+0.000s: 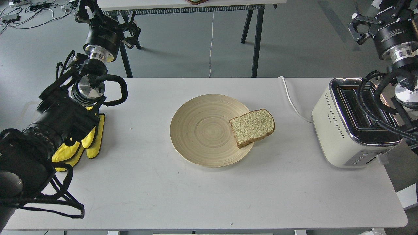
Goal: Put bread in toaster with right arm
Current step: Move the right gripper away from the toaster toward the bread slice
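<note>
The bread [252,127] lies flat on the right rim of the round wooden plate [202,130], overhanging toward the toaster [343,130]. The right gripper [357,27] hangs above and behind the toaster, fingers apart, holding nothing. The left gripper [129,34] is raised, open and empty.

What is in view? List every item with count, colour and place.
bread: one, pale tan with brown crust, on the plate's right rim, overhanging it
plate: one, light wood, table centre
toaster: one, cream-white with chrome top, table's right end, slots empty
cord: one, white, from the toaster to the table's far edge
table: one, white, foreground
second table: one, white top with dark legs, background
yellow and black work gloves: under the left arm
left gripper: black, raised, upper left
right gripper: black, raised above the toaster
</note>
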You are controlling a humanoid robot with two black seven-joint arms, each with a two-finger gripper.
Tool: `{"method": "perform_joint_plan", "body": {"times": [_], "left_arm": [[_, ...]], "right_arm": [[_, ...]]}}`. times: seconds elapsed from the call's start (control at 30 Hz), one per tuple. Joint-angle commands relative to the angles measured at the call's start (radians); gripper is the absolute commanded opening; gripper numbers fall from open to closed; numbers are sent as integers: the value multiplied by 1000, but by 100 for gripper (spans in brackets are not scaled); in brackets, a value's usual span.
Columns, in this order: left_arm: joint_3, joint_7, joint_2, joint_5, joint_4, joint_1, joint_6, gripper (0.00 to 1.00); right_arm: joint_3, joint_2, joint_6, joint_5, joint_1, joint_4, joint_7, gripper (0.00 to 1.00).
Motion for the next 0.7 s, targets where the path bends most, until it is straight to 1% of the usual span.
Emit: {"method": "perform_joint_plan", "body": {"times": [0.0,0.17,0.33,0.43,0.53,0.6,0.67], "left_arm": [[5,0,0,0,0,0,1,100],[3,0,3,0,0,0,-9,100],[6,0,1,0,0,0,-9,100],[5,0,0,0,0,0,-9,100],[6,0,0,0,0,0,-5,100],[6,0,-2,0,0,0,-4,100],[6,0,-2,0,0,0,-4,100]], "right_arm": [[-9,0,1,-1,-11,7,2,100],[-23,-4,-1,-15,-16,13,2,100],[-121,-18,-33,-85,24,59,5,99],[-158,-21,-88,-239,47,90,7,99],[-190,-23,-145,-424,46,151,4,99],[-238,-21,-169,-538,46,180,2,98],[-306,-13,-220,-657,49,194,2,98]]}}
